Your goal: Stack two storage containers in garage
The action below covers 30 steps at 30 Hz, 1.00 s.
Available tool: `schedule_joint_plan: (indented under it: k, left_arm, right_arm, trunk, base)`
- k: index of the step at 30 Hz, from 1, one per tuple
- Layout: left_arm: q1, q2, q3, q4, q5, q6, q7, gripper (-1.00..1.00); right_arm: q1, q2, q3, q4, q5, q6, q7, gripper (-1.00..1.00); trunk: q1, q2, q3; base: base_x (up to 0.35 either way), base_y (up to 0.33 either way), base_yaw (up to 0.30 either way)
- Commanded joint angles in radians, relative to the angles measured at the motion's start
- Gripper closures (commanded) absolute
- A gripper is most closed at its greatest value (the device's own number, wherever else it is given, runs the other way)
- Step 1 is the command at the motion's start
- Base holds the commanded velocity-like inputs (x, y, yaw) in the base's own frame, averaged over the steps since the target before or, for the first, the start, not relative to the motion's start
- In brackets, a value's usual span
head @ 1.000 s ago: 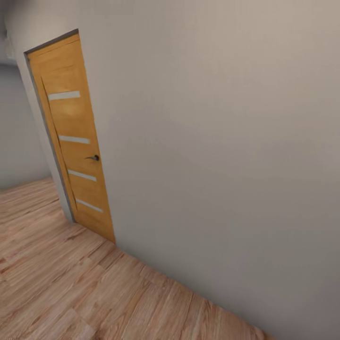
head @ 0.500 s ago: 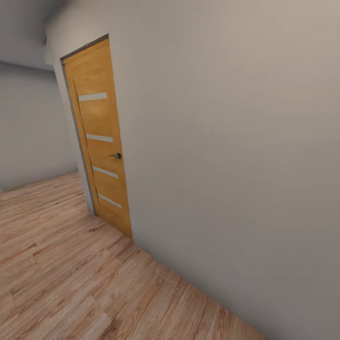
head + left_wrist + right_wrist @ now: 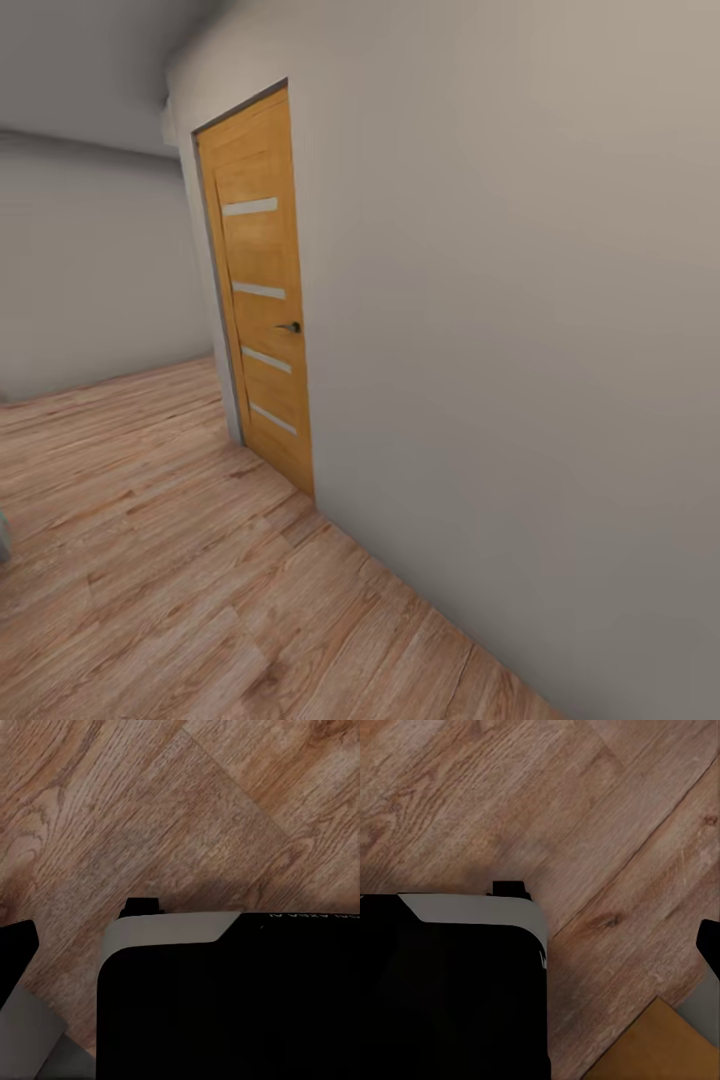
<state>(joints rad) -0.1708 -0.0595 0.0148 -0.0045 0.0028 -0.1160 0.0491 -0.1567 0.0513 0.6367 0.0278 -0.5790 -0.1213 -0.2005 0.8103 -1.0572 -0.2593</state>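
Observation:
The two storage containers are out of view, and so is the garage. The head view looks along a corridor with a light wood plank floor [image 3: 150, 560], not concrete. Both wrist views look straight down at the same plank floor [image 3: 150, 810] [image 3: 607, 832], over the black, grey-trimmed body of the robot [image 3: 225, 997] [image 3: 442, 990]. An orange-brown flat corner [image 3: 649, 1046] lies at the edge of the right wrist view; I cannot tell what it is.
A plain pale grey wall [image 3: 520, 330] runs close along the right. In it stands a shut orange wooden door [image 3: 262, 300] with several pale strips and a dark handle [image 3: 290, 327]. Beyond the door's corner the floor opens to the left, toward another grey wall [image 3: 90, 280].
The whole head picture has shifted: the camera has turned left, so the door sits further right in the picture and more open floor and far wall show on the left.

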Motion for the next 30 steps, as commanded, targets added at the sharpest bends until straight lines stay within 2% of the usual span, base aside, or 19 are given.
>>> schedule_joint_plan:
  k: [1, 30]
  left_arm:
    - [-0.001, 0.0, 0.002, 0.001, 0.0, -0.004, 0.003, -1.0]
    - [-0.001, 0.0, 0.002, 0.001, 0.0, -0.004, 0.001, -1.0]
  right_arm:
    - [-0.001, 0.001, 0.008, 0.003, -0.008, -0.006, 0.0, -1.0]
    - [-0.001, 0.001, 0.009, 0.003, -0.008, -0.006, 0.0, -1.0]
  trunk:
    - [0.0, -0.001, -0.001]
    - [0.0, -0.001, -0.009]
  base:
    - [0.0, 0.0, 0.268]
    - [0.0, 0.0, 0.268]
